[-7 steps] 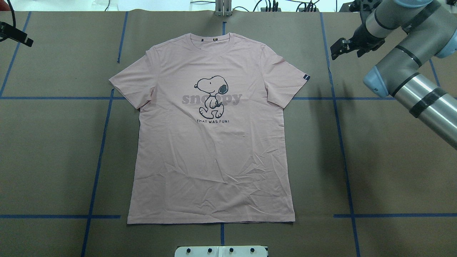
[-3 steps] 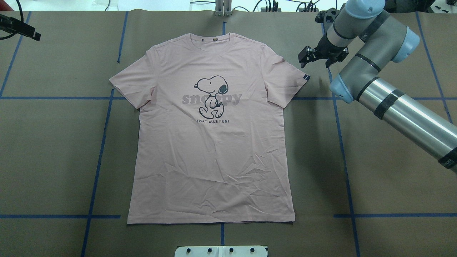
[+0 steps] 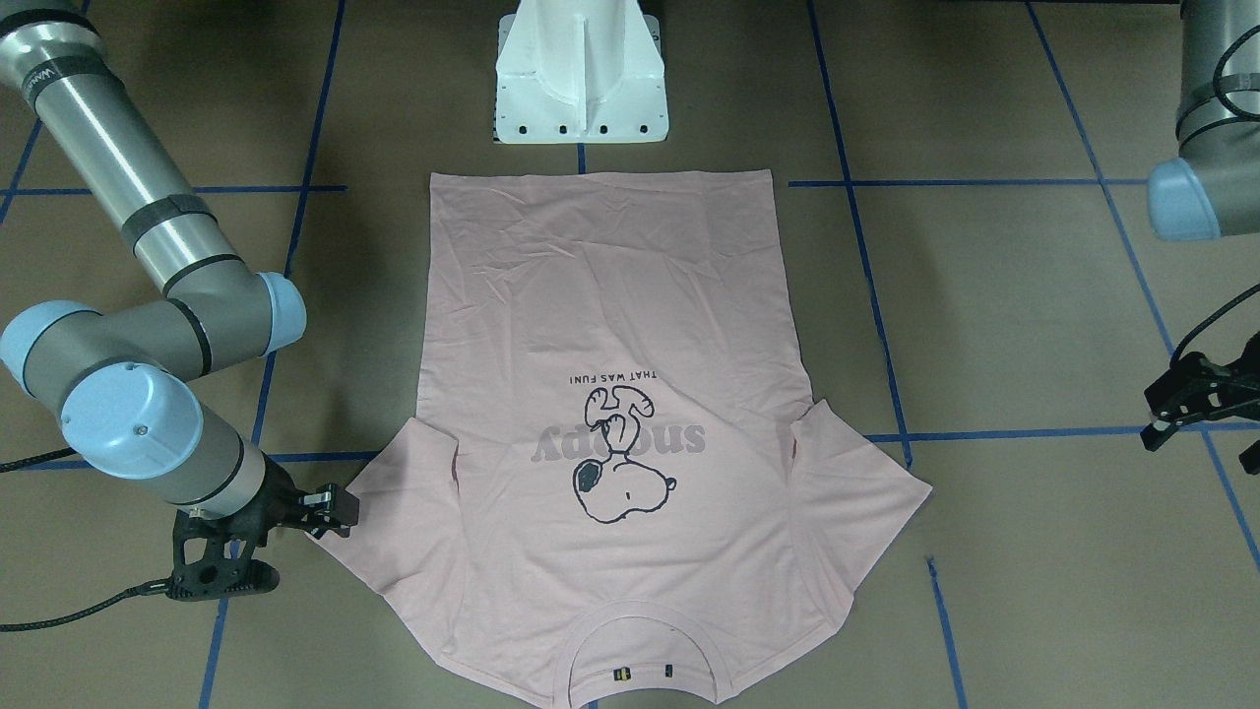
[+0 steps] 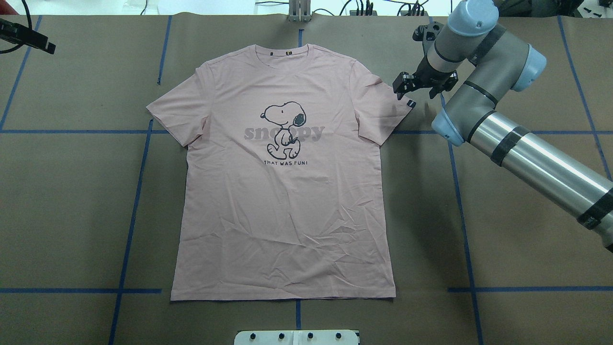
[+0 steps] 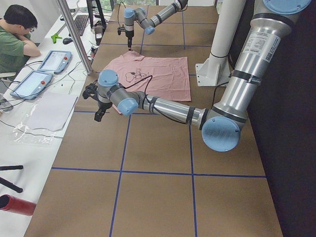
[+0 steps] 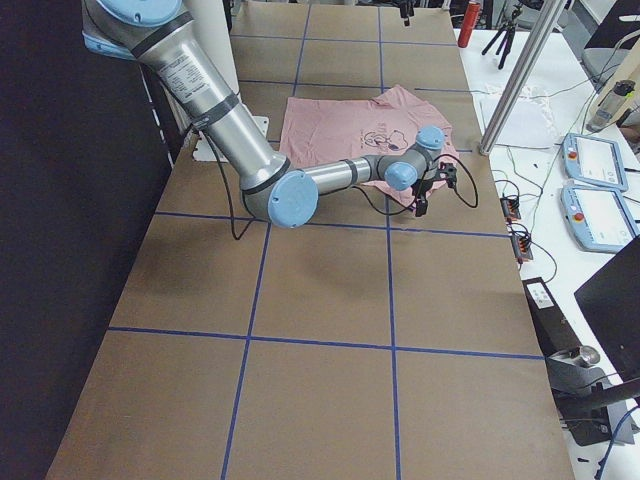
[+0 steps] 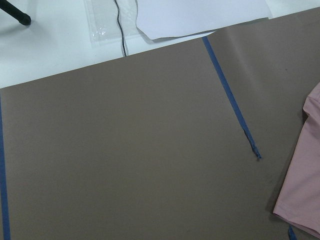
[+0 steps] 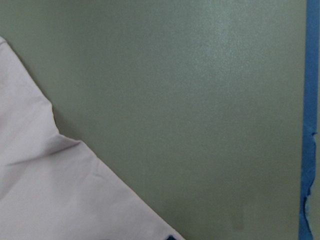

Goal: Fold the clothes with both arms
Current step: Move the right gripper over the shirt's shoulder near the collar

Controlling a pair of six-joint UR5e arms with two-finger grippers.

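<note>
One pale pink T-shirt (image 4: 287, 206) lies flat and lightly creased mid-frame on the brown paper-covered table (image 4: 503, 230). Right claw (image 4: 416, 90), prongs apart, has slid leftward to the tagged sleeve. Left claw (image 3: 1150, 418), also apart, stays upper left.

T-shirt (image 4: 287, 215) lies on the table (image 4: 72, 215) (collar (image 4: 287, 50) away from the robot's base (image 4: 297, 337)); right pincer (image 4: 421, 84) at its right-side sleeve (image 4: 383, 105) edge.

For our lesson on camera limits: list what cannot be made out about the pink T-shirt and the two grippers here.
Sleeve tag wording: too small overhead; the right wrist view's bottom edge cuts it off.
Left gripper: frame edges crop it in the overhead and front-facing views, so neither shows it whole.
Right gripper: contact with the T-shirt sleeve unclear; its wrist view shows no fingers.
Collar labels: too small to read.
</note>
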